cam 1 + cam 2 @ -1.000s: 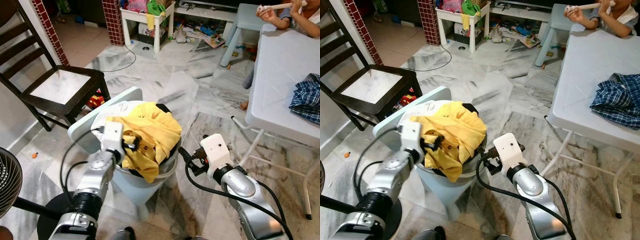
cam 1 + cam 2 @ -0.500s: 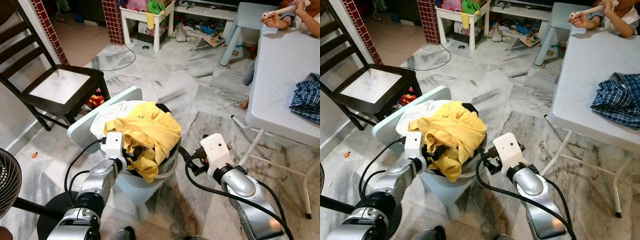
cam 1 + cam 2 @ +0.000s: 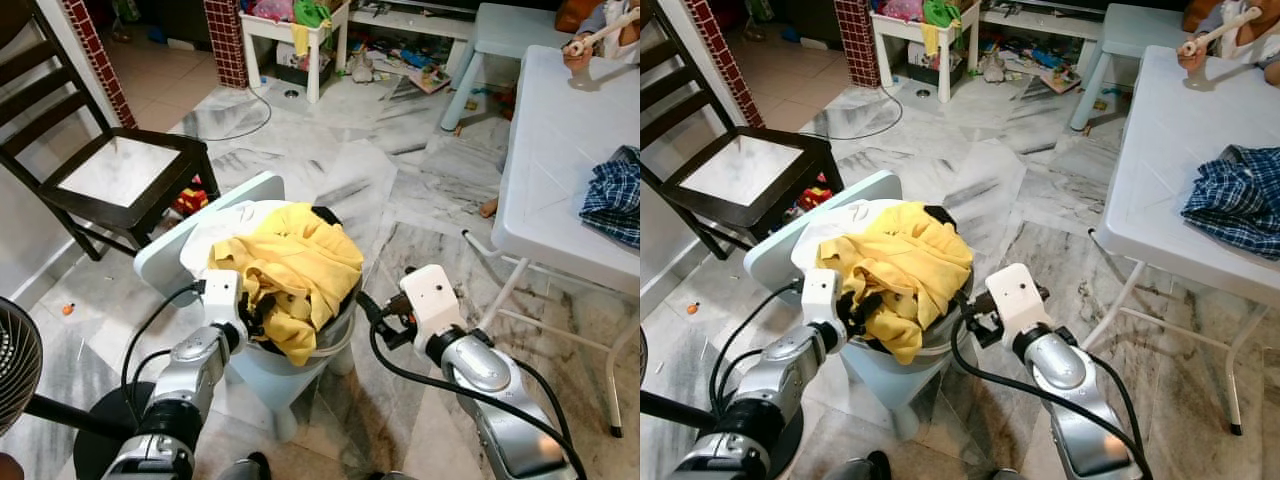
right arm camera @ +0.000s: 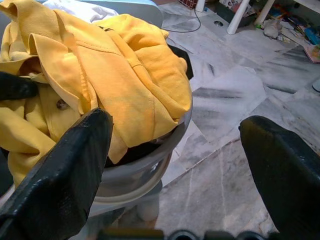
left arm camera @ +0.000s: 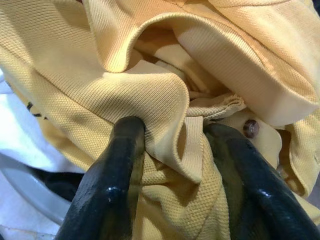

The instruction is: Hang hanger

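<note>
A yellow polo shirt [image 3: 297, 262] lies heaped in a round grey basket [image 3: 338, 343] on a pale blue stand [image 3: 172, 256]. My left gripper [image 3: 256, 313] is dug into the shirt's near left side. In the left wrist view its black fingers [image 5: 116, 150] stand apart around a fold of the yellow fabric [image 5: 170, 107] next to a brown button [image 5: 250, 128]. My right gripper [image 3: 366, 306] hovers open just right of the basket rim, apart from the shirt. Its fingers [image 4: 75, 150] frame the basket in the right wrist view. A white garment [image 3: 213, 226] lies under the shirt.
A dark wooden chair [image 3: 120, 175] stands at the left and a fan [image 3: 14, 366] at the lower left. A white table [image 3: 560, 150] with a blue plaid cloth [image 3: 612, 196] fills the right. A person's hand [image 3: 583, 42] is at its far end. Toys clutter the back.
My left gripper has sunk lower and nearer to the basket's near rim, still in the yellow fabric. The right arm has stayed put. The person's hands have shifted right.
</note>
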Tool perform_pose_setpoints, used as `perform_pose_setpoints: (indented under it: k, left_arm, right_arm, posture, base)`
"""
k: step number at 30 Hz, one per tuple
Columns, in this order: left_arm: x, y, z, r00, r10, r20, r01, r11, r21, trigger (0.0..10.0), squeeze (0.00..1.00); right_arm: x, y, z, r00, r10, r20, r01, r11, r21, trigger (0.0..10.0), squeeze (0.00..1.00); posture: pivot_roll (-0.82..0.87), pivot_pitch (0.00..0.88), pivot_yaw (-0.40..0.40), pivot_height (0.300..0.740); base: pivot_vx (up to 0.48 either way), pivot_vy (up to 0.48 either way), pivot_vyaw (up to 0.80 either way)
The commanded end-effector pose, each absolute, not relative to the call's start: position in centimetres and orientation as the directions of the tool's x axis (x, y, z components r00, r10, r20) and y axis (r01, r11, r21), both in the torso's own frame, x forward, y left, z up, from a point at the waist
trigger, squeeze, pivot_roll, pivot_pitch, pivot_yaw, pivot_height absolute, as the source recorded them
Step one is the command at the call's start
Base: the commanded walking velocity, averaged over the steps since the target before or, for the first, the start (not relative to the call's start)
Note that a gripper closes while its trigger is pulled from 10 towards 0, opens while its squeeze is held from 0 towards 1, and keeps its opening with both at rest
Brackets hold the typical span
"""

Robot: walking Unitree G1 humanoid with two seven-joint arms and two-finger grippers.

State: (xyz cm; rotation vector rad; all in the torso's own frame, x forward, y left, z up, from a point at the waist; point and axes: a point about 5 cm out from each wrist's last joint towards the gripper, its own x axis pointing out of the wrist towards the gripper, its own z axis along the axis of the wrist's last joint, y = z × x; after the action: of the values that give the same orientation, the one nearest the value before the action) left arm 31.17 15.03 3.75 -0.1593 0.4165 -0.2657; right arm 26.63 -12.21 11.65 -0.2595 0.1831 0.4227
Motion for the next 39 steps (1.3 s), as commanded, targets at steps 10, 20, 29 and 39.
perform_pose_setpoints:
  k: [10, 20, 29, 39]
  left_arm:
    - [30.3, 15.6, 5.0, 0.905, -0.261, -0.336, 0.201, 0.958, -0.205, 0.0, 0.0]
    - [27.5, 17.1, 6.7, 0.944, -0.141, -0.299, 0.085, 0.977, -0.195, 0.0, 0.0]
    - [26.4, 17.3, 6.9, 0.933, -0.069, -0.354, -0.011, 0.976, -0.218, 0.0, 0.0]
    - [27.8, 15.7, 6.4, 0.894, -0.112, -0.433, 0.021, 0.978, -0.209, 10.0, 1.0]
  right_arm:
    - [26.8, -12.5, 11.9, 0.9, 0.375, -0.224, -0.421, 0.88, -0.22, 10.0, 0.0]
    - [26.8, -12.6, 11.8, 0.899, 0.374, -0.227, -0.422, 0.879, -0.223, 10.0, 0.0]
    - [27.2, -12.6, 11.9, 0.896, 0.383, -0.224, -0.431, 0.873, -0.229, 10.0, 0.0]
    - [27.0, -12.4, 11.9, 0.893, 0.389, -0.225, -0.438, 0.868, -0.236, 10.0, 0.0]
  posture:
    - [-0.11, 0.144, 0.003, 0.74]
    - [-0.1, 0.147, -0.005, 0.74]
    - [-0.09, 0.14, -0.015, 0.74]
    - [-0.09, 0.14, -0.015, 0.74]
  base:
    - [0.0, 0.0, 0.0]
    - [0.0, 0.0, 0.0]
    - [0.0, 0.0, 0.0]
    - [0.0, 0.0, 0.0]
